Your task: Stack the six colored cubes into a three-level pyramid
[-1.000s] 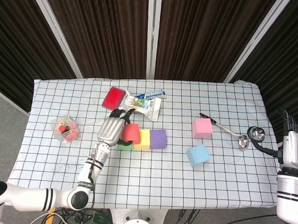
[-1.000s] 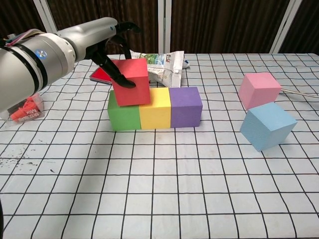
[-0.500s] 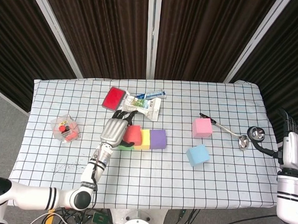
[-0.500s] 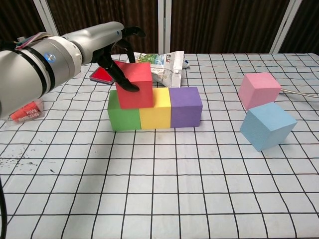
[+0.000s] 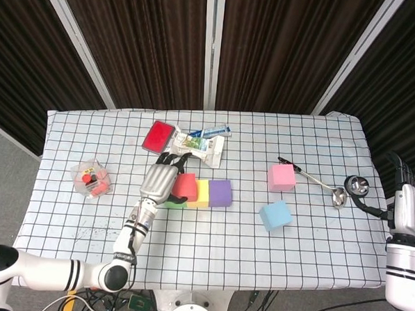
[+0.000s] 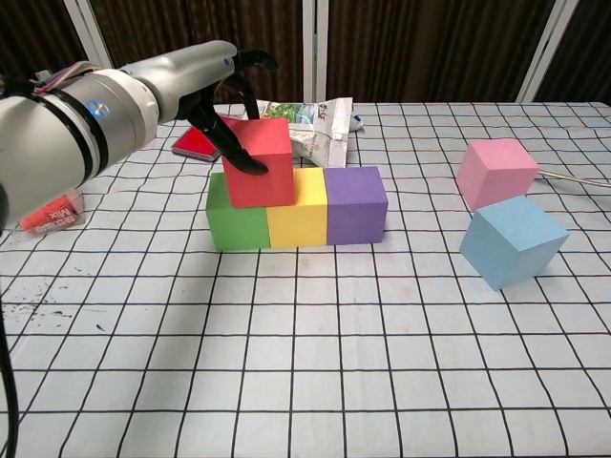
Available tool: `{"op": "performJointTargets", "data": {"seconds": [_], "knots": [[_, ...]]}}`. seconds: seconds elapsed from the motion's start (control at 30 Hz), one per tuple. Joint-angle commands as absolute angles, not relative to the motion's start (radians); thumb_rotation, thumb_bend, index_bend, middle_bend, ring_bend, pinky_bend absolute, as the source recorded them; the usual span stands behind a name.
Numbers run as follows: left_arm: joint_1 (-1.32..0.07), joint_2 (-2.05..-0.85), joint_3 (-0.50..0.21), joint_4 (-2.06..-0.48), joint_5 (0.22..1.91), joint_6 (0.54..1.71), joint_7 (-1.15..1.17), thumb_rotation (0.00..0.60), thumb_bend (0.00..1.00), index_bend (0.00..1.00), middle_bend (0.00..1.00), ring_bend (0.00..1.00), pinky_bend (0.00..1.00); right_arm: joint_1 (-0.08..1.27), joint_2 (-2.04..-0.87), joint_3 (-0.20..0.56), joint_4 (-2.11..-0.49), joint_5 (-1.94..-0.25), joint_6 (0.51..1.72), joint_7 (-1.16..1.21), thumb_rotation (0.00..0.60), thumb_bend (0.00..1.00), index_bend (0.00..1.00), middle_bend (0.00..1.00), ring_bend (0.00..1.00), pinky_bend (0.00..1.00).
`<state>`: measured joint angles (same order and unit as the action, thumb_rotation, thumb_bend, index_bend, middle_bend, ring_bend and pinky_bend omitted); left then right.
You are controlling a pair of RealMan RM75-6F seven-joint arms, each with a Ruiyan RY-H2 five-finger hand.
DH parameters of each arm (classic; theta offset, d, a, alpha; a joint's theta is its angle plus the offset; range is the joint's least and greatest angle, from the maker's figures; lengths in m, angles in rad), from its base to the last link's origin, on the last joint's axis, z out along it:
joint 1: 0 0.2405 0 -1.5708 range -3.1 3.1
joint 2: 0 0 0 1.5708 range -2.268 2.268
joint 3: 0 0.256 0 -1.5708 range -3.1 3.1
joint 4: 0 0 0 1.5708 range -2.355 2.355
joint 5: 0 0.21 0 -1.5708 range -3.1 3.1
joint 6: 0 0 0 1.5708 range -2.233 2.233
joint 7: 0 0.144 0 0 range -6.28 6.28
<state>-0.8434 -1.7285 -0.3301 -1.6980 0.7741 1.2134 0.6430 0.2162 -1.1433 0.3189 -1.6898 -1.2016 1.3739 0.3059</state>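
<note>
The left hand [image 6: 224, 91] grips the red cube [image 6: 258, 162] resting across the green cube [image 6: 235, 221] and yellow cube [image 6: 297, 218]; centre it over their seam, then open the fingers gently so nothing below shifts

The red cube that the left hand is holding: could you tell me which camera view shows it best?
The chest view: the red cube shows large, side-on, over the green cube and yellow cube, gripped by the left hand. The head view shows only its small top, partly covered by that hand.
</note>
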Motion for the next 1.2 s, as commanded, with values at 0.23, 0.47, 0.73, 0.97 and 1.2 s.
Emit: {"op": "performJointTargets", "data": {"seconds": [0.23,0.47,0.73,0.97,1.2], "knots": [[-0.853,-1.729,-0.331,-1.687,0.762,1.207,0.634,0.6,0.12,0.09,0.47,0.14,0.09,0.218,-1.146,0.315,-1.671,-1.214,1.365,0.322,0.6,0.07,0.0,0.11,0.0,0.0],[-0.856,-1.735,-0.329,-1.68,0.758,1.207,0.622,0.6,0.12,0.09,0.44,0.14,0.08,0.217,-1.144,0.313,-1.668,-1.217,1.358,0.33,0.6,0.07,0.0,0.11,0.0,0.0],[-0.856,-1.74,-0.324,-1.673,0.762,1.211,0.607,0.6,0.12,0.09,0.38,0.14,0.08,0.217,-1.145,0.313,-1.665,-1.214,1.352,0.335,0.6,0.07,0.0,0.11,0.0,0.0],[-0.855,-1.737,-0.321,-1.68,0.765,1.213,0.601,0.6,0.12,0.09,0.32,0.12,0.08,0.217,-1.145,0.314,-1.664,-1.212,1.349,0.337,0.6,0.07,0.0,0.11,0.0,0.0],[-0.853,-1.731,-0.319,-1.696,0.772,1.219,0.597,0.6,0.12,0.09,0.3,0.11,0.08,0.215,-1.142,0.314,-1.665,-1.211,1.35,0.338,0.6,0.07,0.0,0.11,0.0,0.0]]}}
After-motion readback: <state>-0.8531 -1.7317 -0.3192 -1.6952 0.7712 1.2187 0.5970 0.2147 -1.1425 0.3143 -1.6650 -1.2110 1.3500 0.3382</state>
